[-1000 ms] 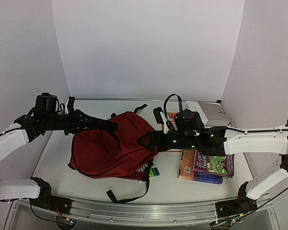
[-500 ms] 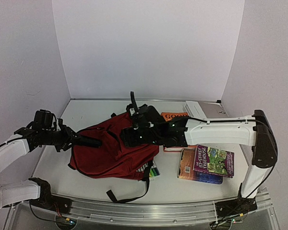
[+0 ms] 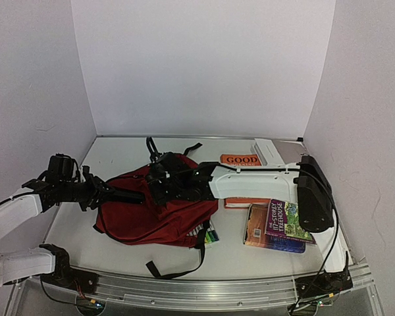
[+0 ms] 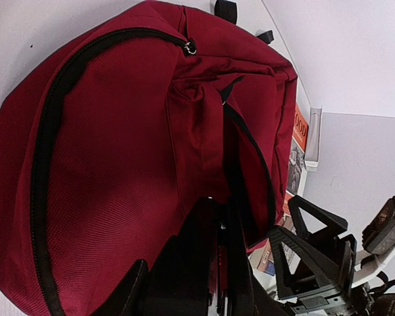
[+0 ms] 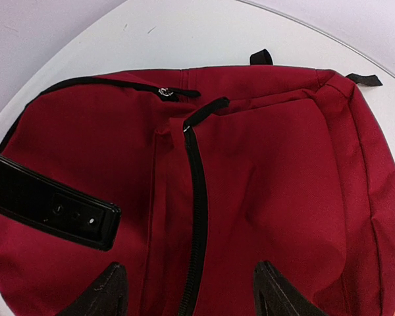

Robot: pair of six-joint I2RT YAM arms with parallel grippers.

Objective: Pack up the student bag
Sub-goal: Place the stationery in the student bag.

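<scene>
student bag (image 3: 151, 214): flat on table (image 3: 118, 148), left of centre, zipper (image 5: 196, 217) facing up
left gripper (image 4: 218, 224): in from bag's 9 o'clock, clamped on a long black case
right gripper (image 5: 192, 293): above bag, fingers apart, either side of zipper
books (image 3: 283, 227): at bag's 3 o'clock

light: bright, even | shadows: soft beneath student bag (image 3: 131, 210) | focus: mostly sharp

An orange book (image 3: 240, 160) lies toward the desk's (image 3: 118, 153) far right. A white box (image 3: 286, 153) sits in that corner, with colourful paperbacks (image 3: 283, 227) nearer the right edge.
</scene>
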